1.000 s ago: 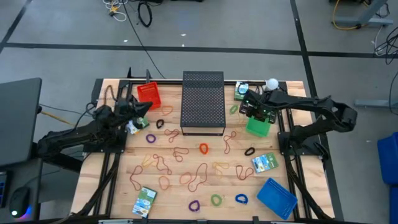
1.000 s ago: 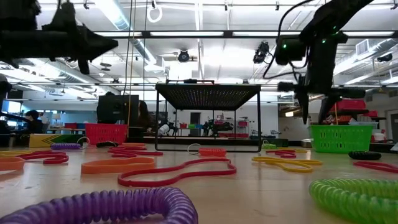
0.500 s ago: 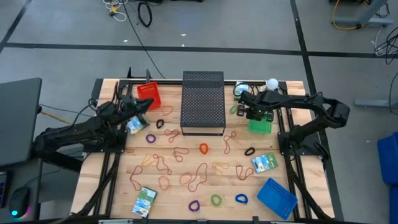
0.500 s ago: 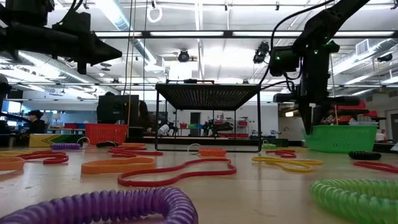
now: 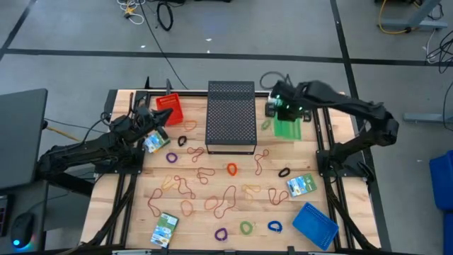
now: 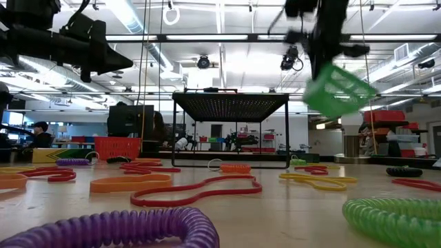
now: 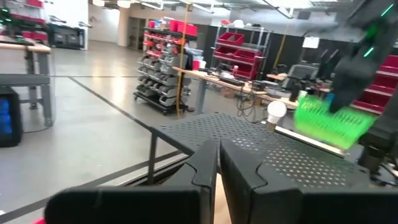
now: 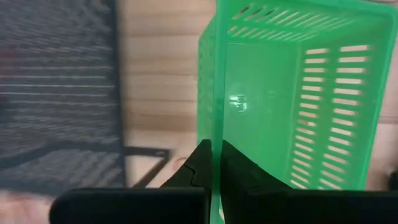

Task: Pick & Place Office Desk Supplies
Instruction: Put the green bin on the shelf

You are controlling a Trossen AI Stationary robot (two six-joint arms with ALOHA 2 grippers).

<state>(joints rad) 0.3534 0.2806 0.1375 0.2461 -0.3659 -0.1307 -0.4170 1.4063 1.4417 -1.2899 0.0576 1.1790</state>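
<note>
Green basket (image 5: 287, 128) off the table, tilted in the air at far right side, just R of the black box (image 5: 231, 116); low view shows it hanging well above the tabletop, skewed (image 6: 337, 89). R gripper (image 5: 282, 108) clenched on the basket's rim wall, fingers (image 8: 200, 163) pinching the green edge in R wrist view; basket looks empty there, slotted walls (image 8: 292, 93). From L wrist view the basket (image 7: 328, 121) shows beyond the box's perforated top, white ball (image 7: 276, 111) beside it. Supplies on table: rubber bands (image 5: 212, 185) strewn over the middle, tan/orange/red, loose and overlapping; an orange one (image 5: 231, 168) near centre. Coil loops: purple (image 5: 221, 233), green (image 5: 245, 228), blue (image 5: 274, 227) in a row near front edge; another purple (image 5: 172, 157) left of centre; black one (image 5: 284, 171) right of centre. Low view: purple coil (image 6: 110, 231) and green coil (image 6: 396, 217) closest to cam, red band (image 6: 196, 191) between. Green-white boxes: one at front left (image 5: 164, 228), one at right (image 5: 301, 185) just behind the blue basket (image 5: 314, 224). Red basket (image 5: 169, 108) at far left, near box. L gripper (image 5: 161, 126) hovering just in front of red basket, above a green-white box (image 5: 156, 141); L wrist view shows its fingers (image 7: 208, 165) nearly together, the box not visible there. Table (image 5: 333, 95) wood slats.
</note>
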